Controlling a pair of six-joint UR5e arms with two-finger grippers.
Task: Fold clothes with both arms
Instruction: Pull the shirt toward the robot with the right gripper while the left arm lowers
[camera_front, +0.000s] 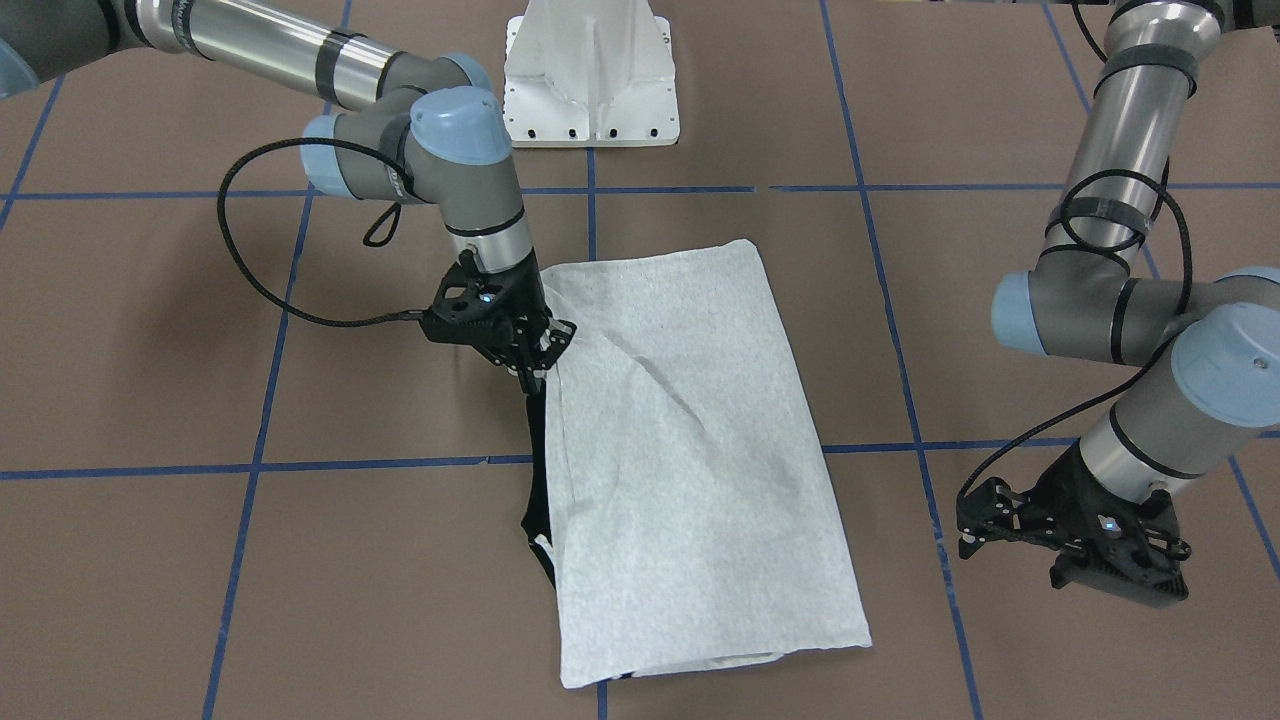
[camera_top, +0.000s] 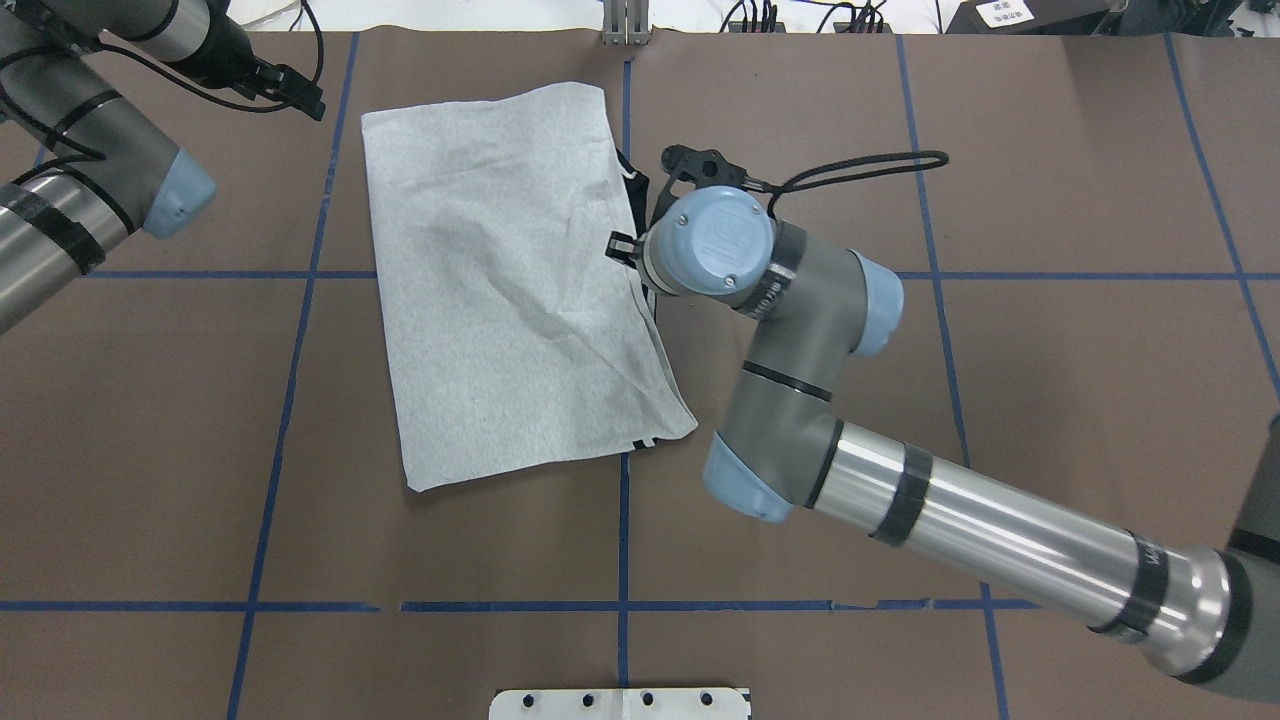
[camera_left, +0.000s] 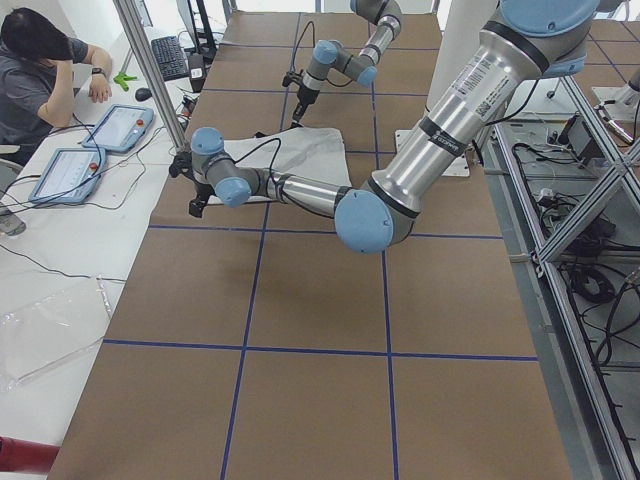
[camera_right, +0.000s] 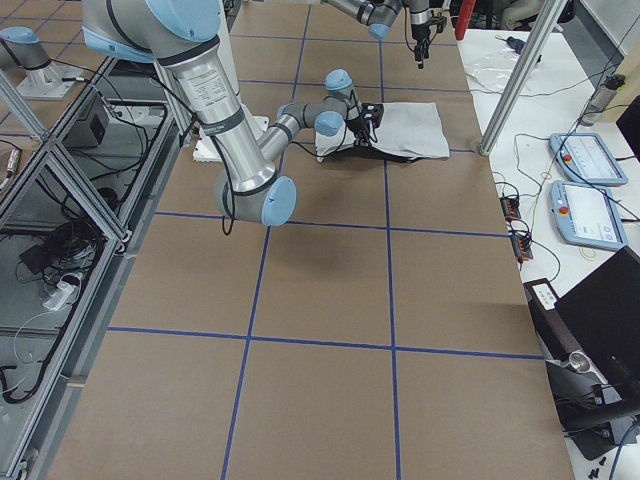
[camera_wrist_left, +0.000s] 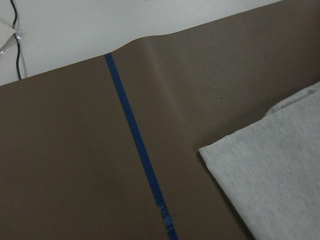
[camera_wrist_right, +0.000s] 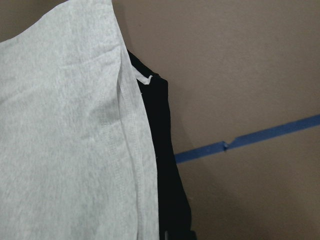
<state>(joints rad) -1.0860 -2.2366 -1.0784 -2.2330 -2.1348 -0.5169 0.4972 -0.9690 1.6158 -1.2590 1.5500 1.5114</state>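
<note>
At the right gripper (camera_front: 535, 375), folded T-shirt's (camera_front: 700, 450) raised side edge

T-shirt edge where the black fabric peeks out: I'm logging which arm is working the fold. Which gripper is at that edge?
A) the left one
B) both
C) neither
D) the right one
D: the right gripper sits at that long edge of the T-shirt, right by the black fabric, while the left gripper hangs over the table, well off the shirt's opposite side.
</note>
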